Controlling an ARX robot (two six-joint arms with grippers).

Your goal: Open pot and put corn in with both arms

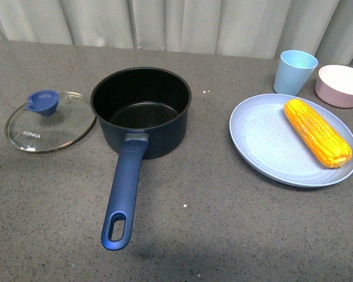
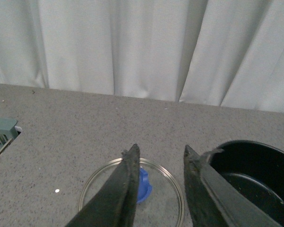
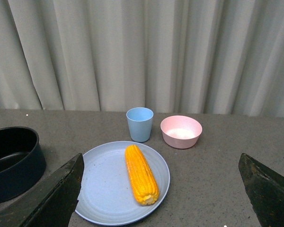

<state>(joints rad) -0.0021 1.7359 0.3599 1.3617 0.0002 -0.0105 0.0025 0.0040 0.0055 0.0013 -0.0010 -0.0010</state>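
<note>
Right gripper [image 3: 160, 160], jaws spread wide, faces corn [image 3: 141, 174] on plate [image 3: 102, 191]; cob's long axis runs along the approach, crosswise to jaw closing.

Soft, even light falls from above. The pot [image 1: 142, 111] handle casts a faint shadow on the counter [image 1: 223, 223]. The left fingers [image 2: 118, 198] look dark and slightly blurred close up.

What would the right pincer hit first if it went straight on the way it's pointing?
Probably the curtain at the back: the open right pincer points almost level, high enough to pass over the corn and plate. Depth is unclear, so it could hit the blue cup instead.
</note>
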